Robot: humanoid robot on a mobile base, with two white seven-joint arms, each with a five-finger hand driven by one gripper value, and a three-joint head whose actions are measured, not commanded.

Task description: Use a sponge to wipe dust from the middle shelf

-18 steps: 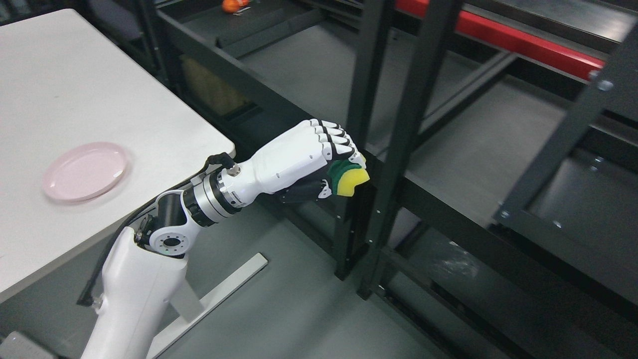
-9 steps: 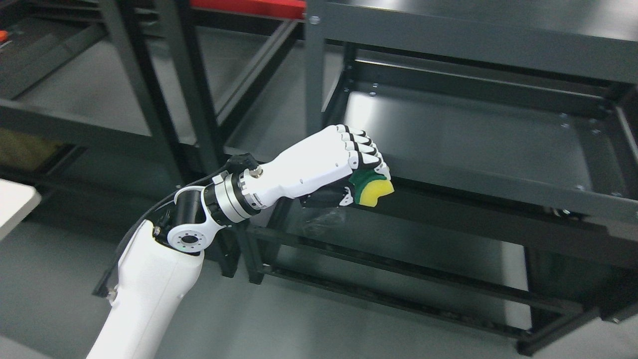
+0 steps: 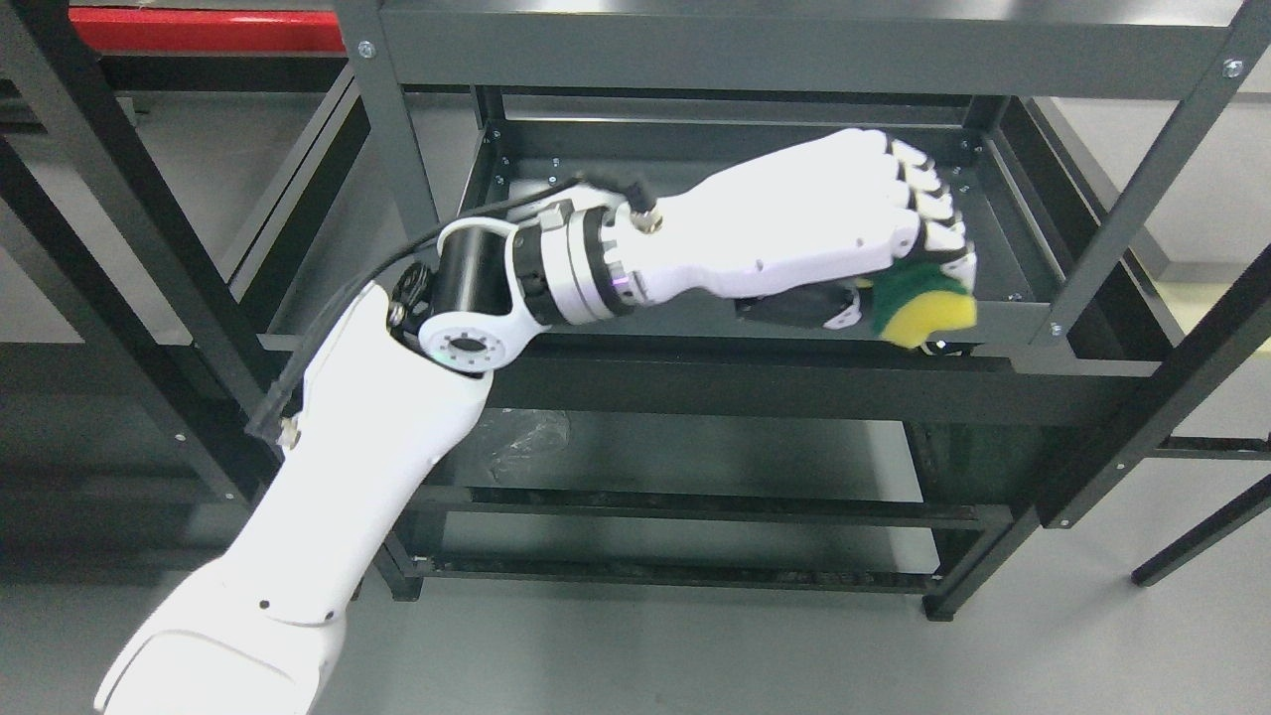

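No text, label, brand, number or sign can be read on anything in view.

Grey floor (image 3: 695, 645); dark metal rack frames (image 3: 149, 248) at left; red beam (image 3: 199, 30) top left, bg.

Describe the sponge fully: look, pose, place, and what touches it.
The sponge has a yellow foam body with a dark green scouring layer on its upper side. Its visible edge is wavy. It is clamped in the left hand, whose curled fingers cover most of it, so only one end sticks out. It sits over the front right corner of the middle shelf; contact with the shelf cannot be judged.
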